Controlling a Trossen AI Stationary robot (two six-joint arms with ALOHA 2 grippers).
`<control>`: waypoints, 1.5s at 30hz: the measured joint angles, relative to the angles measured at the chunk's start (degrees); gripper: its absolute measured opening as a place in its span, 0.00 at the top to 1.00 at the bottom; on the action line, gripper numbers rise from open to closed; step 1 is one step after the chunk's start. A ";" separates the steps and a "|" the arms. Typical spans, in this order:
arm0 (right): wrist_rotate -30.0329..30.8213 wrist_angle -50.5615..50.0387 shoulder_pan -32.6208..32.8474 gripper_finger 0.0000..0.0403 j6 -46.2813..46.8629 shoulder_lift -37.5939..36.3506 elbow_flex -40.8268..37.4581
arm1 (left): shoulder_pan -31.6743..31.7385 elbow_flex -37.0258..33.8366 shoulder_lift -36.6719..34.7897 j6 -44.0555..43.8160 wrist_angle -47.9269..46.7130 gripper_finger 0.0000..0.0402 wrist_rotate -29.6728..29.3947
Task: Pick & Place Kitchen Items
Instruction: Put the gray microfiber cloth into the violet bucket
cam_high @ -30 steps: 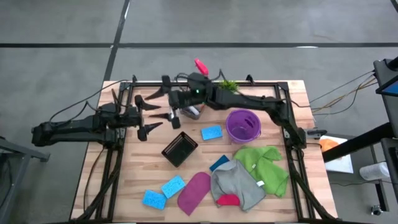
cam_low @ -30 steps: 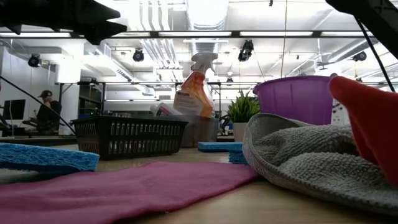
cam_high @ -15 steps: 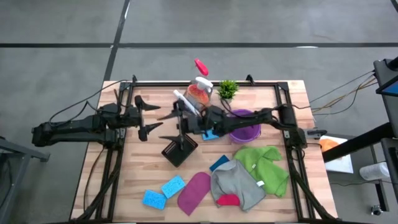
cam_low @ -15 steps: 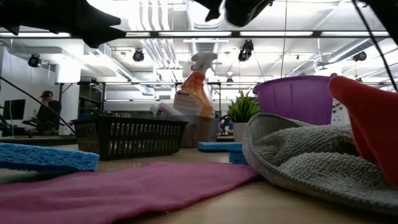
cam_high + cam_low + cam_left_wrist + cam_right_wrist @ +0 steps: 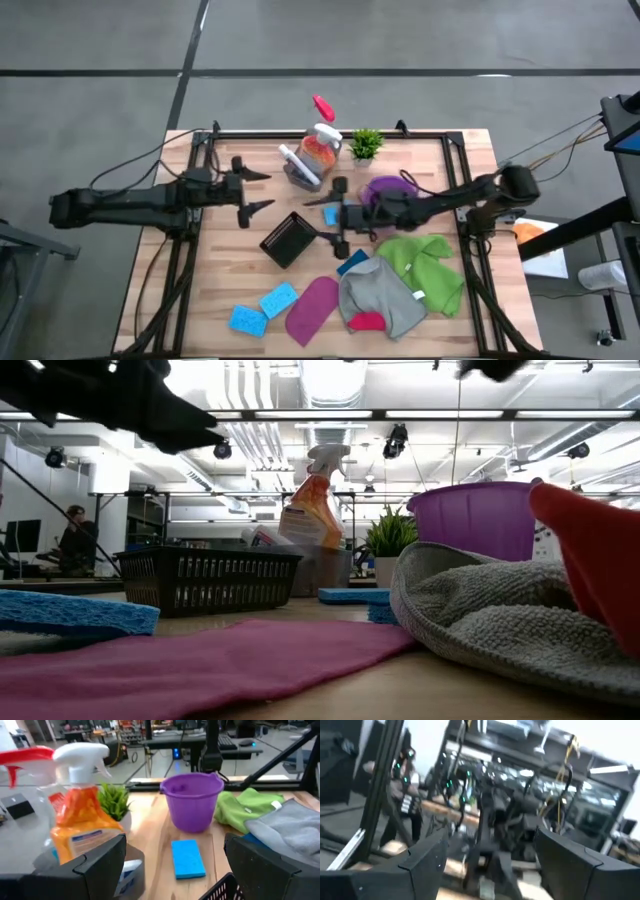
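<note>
Between picks: both grippers spread, empty. Right gripper (image 5: 333,213) hovers between black basket (image 5: 289,239) and purple bucket (image 5: 385,200); blue sponge (image 5: 188,858) lies under it, behind its fingertips. Left gripper (image 5: 251,190) waits beside orange spray bottle (image 5: 320,148). Next: descend over grey cloth.

Cluttered wooden table (image 5: 200,300): sponges, cloths, bottles.
</note>
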 joint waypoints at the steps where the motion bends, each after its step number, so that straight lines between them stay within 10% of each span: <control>1: 1.85 -0.17 0.86 0.28 0.09 -1.45 -2.12 | -0.01 0.03 1.40 0.00 1.24 0.16 0.28; 16: 18.88 -27.54 11.95 0.28 13.06 -15.41 -12.13 | -0.29 1.20 10.87 -1.35 4.91 0.16 1.04; 26: 10.16 -53.79 13.51 0.28 32.88 -11.91 -6.18 | -0.29 1.20 11.03 -1.28 4.74 0.16 1.04; 45: 2.29 -78.13 13.97 0.28 36.56 9.24 11.10 | -0.28 1.20 10.99 0.43 5.48 0.16 1.04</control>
